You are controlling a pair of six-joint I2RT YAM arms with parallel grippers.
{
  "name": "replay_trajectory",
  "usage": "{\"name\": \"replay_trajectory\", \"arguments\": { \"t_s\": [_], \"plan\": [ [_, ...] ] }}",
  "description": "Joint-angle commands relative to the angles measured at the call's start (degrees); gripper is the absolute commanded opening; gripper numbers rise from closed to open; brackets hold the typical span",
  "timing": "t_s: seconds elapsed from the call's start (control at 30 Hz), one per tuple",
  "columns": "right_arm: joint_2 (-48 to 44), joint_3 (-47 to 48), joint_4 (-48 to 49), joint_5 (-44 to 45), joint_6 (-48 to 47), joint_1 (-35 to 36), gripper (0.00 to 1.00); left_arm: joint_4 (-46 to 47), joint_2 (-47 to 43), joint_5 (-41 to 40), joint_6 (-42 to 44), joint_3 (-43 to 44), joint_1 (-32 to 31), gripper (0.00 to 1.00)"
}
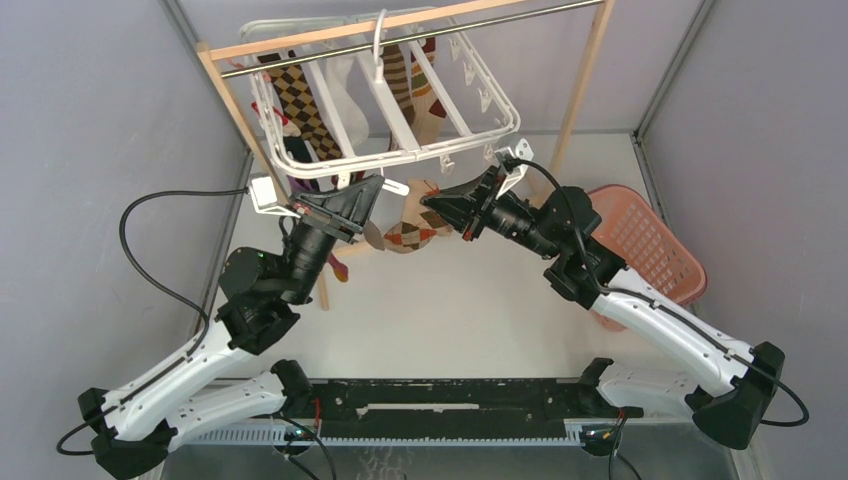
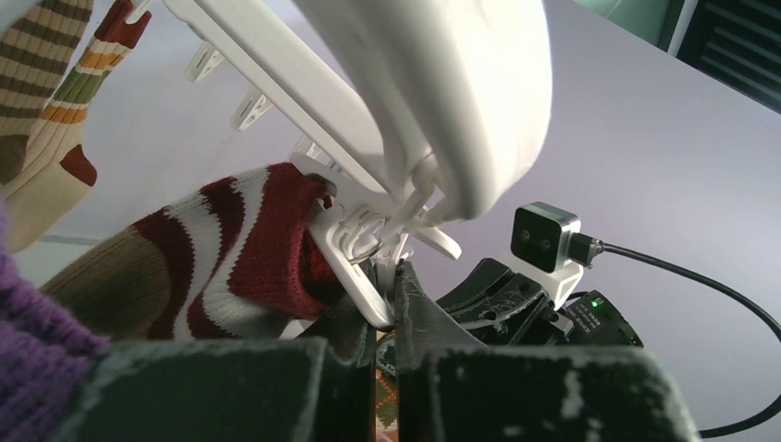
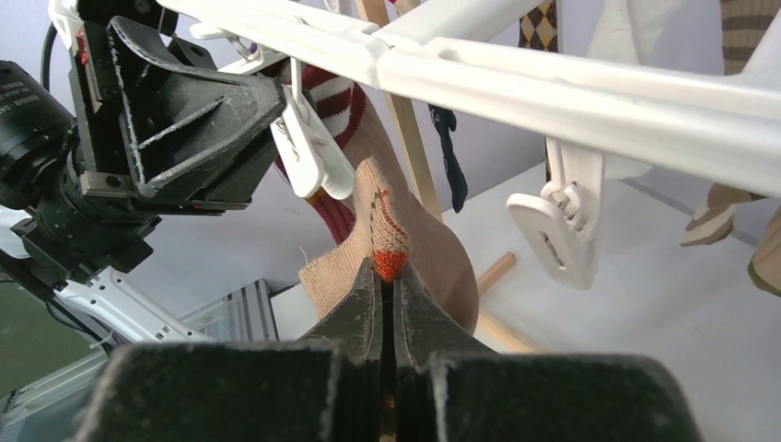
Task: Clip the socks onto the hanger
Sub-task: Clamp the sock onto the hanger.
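The white hanger (image 1: 400, 155) hangs from the rod, with brown argyle and striped socks clipped at its far side. My left gripper (image 1: 378, 185) is shut on a white clip (image 2: 355, 267) at the hanger's near rail; it also shows in the left wrist view (image 2: 396, 285). My right gripper (image 1: 430, 200) is shut on a tan argyle sock (image 1: 412, 228) and holds it up. In the right wrist view (image 3: 389, 276) the sock's top (image 3: 387, 212) rises right beside the lower end of that clip (image 3: 308, 147). A red-and-white striped sock (image 2: 239, 249) hangs just behind the clip.
The wooden rack (image 1: 585, 70) carries the hanger. A pink basket (image 1: 650, 250) stands at the right. A free clip (image 3: 553, 235) hangs on the same rail to the right. A purple sock (image 2: 37, 359) hangs at the left and a tan-green-red striped sock (image 2: 55, 92) at the hanger's far side.
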Motion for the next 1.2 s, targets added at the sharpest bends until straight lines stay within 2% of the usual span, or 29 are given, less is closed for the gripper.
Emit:
{"name": "replay_trajectory", "arguments": {
  "t_s": [0.0, 1.17],
  "plan": [
    [-1.3, 3.1, 3.2, -1.1, -0.9, -0.4, 0.00, -2.5, -0.3, 2.2, 2.2, -1.8, 0.0, 0.00],
    [4.9, 8.4, 8.3, -9.1, 5.2, -3.8, 0.00, -2.5, 0.6, 3.1, 2.5, -1.4, 0.1, 0.00]
  ]
}}
